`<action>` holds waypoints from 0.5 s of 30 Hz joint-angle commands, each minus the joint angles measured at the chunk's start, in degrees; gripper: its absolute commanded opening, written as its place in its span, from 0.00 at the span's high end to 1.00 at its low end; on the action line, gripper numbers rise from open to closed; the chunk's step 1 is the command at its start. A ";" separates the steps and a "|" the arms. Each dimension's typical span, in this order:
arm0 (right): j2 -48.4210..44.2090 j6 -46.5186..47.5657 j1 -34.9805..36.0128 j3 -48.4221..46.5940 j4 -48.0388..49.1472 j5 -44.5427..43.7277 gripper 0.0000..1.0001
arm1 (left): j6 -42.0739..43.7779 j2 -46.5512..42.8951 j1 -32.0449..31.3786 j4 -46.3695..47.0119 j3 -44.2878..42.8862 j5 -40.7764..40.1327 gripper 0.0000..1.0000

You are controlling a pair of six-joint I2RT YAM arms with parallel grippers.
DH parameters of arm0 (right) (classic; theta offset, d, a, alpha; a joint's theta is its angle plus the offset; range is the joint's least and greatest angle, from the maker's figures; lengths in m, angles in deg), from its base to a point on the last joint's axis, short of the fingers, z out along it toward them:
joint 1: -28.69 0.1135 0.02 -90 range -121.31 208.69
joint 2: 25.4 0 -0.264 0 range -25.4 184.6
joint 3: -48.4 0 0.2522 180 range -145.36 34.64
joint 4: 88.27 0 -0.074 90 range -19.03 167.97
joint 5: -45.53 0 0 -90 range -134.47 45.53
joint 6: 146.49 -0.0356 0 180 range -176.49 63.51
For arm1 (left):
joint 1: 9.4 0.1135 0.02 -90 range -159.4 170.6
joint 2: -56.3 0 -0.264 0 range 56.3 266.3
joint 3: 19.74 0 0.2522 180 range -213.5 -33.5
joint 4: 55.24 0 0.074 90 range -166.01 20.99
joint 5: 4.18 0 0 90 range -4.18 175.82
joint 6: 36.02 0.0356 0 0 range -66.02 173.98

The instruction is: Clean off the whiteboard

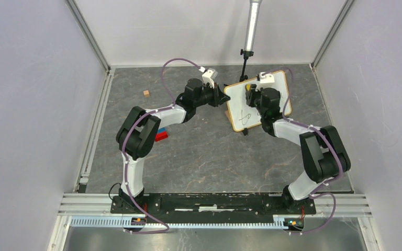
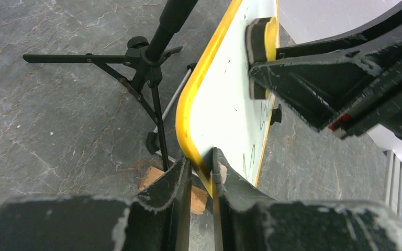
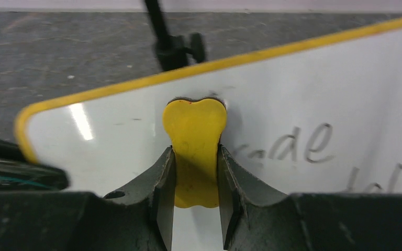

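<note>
One whiteboard (image 1: 241,99), one eraser (image 3: 193,125), left claw (image 2: 204,162), right claw (image 3: 195,151)

We cannot read the whiteboard's (image 3: 314,94) blurred handwriting (image 3: 316,142) (it runs off the right edge), and the right arm (image 1: 293,129) hides much of the whiteboard from above.

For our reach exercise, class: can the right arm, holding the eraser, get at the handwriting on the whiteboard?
Probably yes. The right gripper presses the yellow eraser on the whiteboard, the handwriting lies just beside it with nothing between, and the left gripper only pinches the board's edge.
</note>
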 commanded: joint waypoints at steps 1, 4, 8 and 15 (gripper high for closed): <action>3.96 -1.96 2.44 -3.56 0.14 7.28 0.74 | 6.60 -0.72 -0.77 -3.29 -0.90 -0.57 0.98; 4.13 -3.43 0.78 -2.98 1.22 7.12 0.74 | 6.95 -0.67 -0.78 -3.57 -1.04 -0.70 0.98; 2.87 -5.40 -2.95 -0.33 1.95 5.83 0.73 | 6.84 -0.74 -0.74 -3.70 -1.09 -0.65 0.98; 0.17 -6.87 -5.61 3.98 4.81 8.93 0.69 | -1.38 0.34 -0.69 3.26 0.19 0.90 0.60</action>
